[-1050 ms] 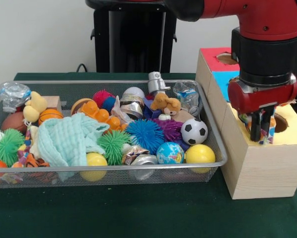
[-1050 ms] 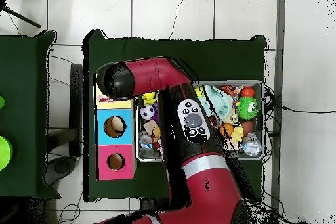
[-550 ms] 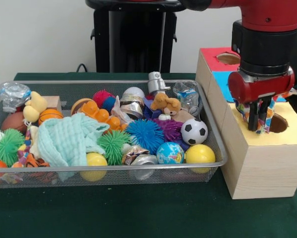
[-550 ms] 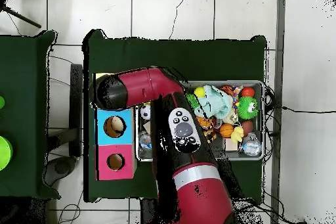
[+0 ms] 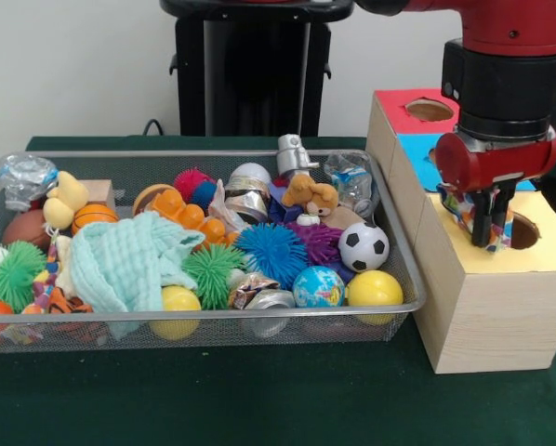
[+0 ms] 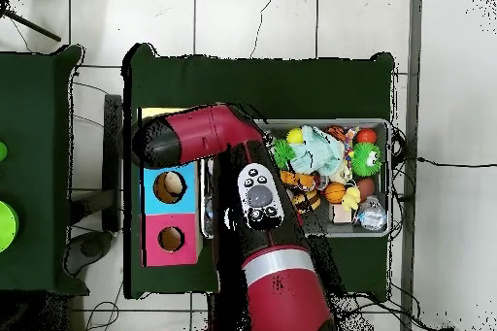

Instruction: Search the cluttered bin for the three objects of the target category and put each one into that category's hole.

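In the front view the gripper (image 5: 489, 230) hangs over the yellow top of the wooden box (image 5: 483, 307), just at nine o'clock from the round hole (image 5: 524, 232) cut in that yellow section. Its dark fingers (image 5: 483, 221) are closed narrowly on a colourful patterned cloth (image 5: 461, 212), whose red, blue and white folds bunch out at either side of the jaws and sit right above the yellow surface; whether the cloth touches the box cannot be told. At twelve o'clock from the yellow section the box has a blue section (image 5: 425, 149) and then a red section (image 5: 410, 109) with its own hole. To nine o'clock of the box stands the wire basket (image 5: 259, 321), packed with toys: a soccer ball (image 5: 364, 246) and a yellow ball (image 5: 374, 289) at its three o'clock end, a globe ball (image 5: 317, 286) beside them, a blue spiky ball (image 5: 271, 253) near the middle, and a pale green towel (image 5: 129, 263) toward nine o'clock. In the overhead view the red arm (image 6: 209, 135) covers the yellow end of the box, hiding the gripper, while the blue and red holes lie open at six o'clock from it.
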`<state>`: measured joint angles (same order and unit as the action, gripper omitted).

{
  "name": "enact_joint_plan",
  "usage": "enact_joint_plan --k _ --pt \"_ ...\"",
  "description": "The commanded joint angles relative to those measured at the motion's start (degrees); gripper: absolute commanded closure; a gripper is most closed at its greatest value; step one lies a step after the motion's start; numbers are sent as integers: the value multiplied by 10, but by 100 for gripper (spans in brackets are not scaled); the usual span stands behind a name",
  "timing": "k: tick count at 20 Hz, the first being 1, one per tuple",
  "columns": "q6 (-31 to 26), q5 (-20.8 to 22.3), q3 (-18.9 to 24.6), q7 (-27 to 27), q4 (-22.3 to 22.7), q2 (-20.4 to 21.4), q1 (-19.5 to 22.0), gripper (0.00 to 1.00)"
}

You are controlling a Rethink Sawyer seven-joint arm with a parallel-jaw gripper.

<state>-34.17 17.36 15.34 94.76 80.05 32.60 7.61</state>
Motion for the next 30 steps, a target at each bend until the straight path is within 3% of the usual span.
enact_joint_plan --k 1,12,30 --pt "56 -9 -12 116 52 -79 -15 100" --pt "80 -66 -37 160 89 -81 -42 100" --pt "96 -133 -61 137 138 -81 -51 100"
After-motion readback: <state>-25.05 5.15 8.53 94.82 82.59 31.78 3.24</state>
